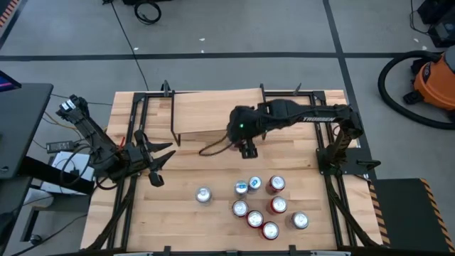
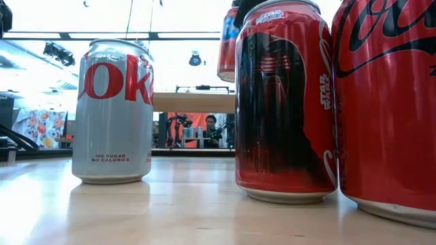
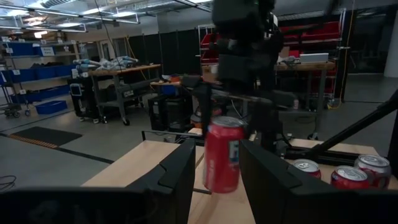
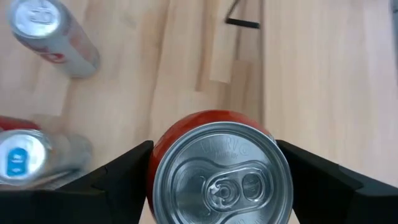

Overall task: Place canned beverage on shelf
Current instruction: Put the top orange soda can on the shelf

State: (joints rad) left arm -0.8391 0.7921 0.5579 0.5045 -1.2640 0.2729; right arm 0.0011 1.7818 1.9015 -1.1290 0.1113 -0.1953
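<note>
Off-task surroundings
Orange shop vacuum [image 1: 434, 77] on grey floor [image 1: 234, 28]; black cable coil [image 1: 148, 12] near the floor's far edge.

The desk [image 1: 178, 213] is pale wood planks, smooth with a soft sheen. The shelf [image 1: 213, 110] is light matt wood on thin black metal legs. The red can [image 4: 217, 174] in the right claw [image 4: 214, 171] has a glossy painted wall and a brushed bare-metal lid. Nearest the shelf's left leg, the silver can [image 2: 112, 112] gleams with glossy metal. The claw fingers [image 4: 118, 171] look matt black plastic.
</note>
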